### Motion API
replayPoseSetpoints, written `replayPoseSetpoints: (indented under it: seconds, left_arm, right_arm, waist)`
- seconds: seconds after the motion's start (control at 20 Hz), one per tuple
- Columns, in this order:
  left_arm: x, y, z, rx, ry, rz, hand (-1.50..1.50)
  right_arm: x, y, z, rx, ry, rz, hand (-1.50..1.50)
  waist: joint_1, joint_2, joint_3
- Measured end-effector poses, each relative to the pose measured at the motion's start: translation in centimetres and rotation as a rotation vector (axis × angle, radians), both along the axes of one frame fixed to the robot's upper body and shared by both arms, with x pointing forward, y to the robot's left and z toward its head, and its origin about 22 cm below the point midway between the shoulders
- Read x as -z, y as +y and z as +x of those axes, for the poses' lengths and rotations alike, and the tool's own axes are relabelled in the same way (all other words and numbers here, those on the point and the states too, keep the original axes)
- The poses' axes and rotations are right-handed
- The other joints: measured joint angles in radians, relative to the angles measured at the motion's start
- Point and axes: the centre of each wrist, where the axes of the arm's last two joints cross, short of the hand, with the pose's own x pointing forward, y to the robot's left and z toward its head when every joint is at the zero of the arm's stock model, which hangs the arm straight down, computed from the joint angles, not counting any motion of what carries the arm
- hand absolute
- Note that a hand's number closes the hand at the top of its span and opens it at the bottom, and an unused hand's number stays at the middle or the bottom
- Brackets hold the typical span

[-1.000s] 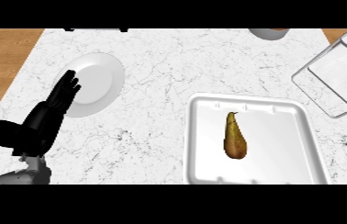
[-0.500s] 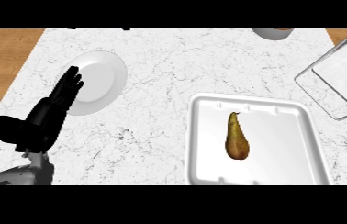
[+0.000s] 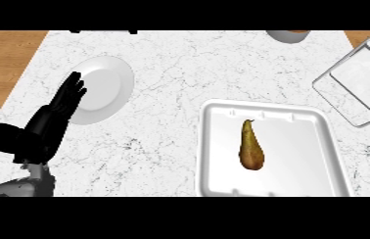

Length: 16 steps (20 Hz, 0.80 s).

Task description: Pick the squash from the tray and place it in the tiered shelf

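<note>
White marble covers the desk (image 3: 188, 71), with brown wood showing past its left and right edges. Toward the desk's near right corner lies a white tray (image 3: 217, 150), its raised rim running round all 4 sides. On the tray's floor rests the squash (image 3: 250, 147), brownish-yellow, its narrow neck pointing to the desk's far edge and its wider end toward the near edge. It sits slightly left of the tray's middle, apart from every rim, with bare tray floor on all sides, most of it on the right.

At the desk's right edge the tiered shelf (image 3: 347, 83) shows in part, cut by the view's border, just beyond the tray's far right corner.

Near the desk's left edge the left robot hand (image 3: 54, 118) is released, fingers straight and overlapping the left rim of a white plate (image 3: 104, 86). Bare marble lies between plate and tray. A grey bowl (image 3: 289, 35) sits at the far edge.
</note>
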Motion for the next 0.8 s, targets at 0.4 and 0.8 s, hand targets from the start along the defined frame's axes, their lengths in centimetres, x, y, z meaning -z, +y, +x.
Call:
replayPoseSetpoints:
  seconds: [0.4, 0.8]
  left_arm:
    - [0.6, -0.4, -0.4, -0.003, 0.0, 0.0, 0.0]
    - [0.3, -0.1, -0.3, -0.004, -0.001, -0.005, 0.0]
  right_arm:
    - [-6.0, -1.6, -1.9, -0.026, -0.11, 0.384, -1.5]
    - [-9.5, -6.6, -8.1, 0.063, -0.095, 0.825, -1.5]
  waist:
    - [-0.007, -0.004, -0.001]
    - [-0.008, 0.001, 0.001]
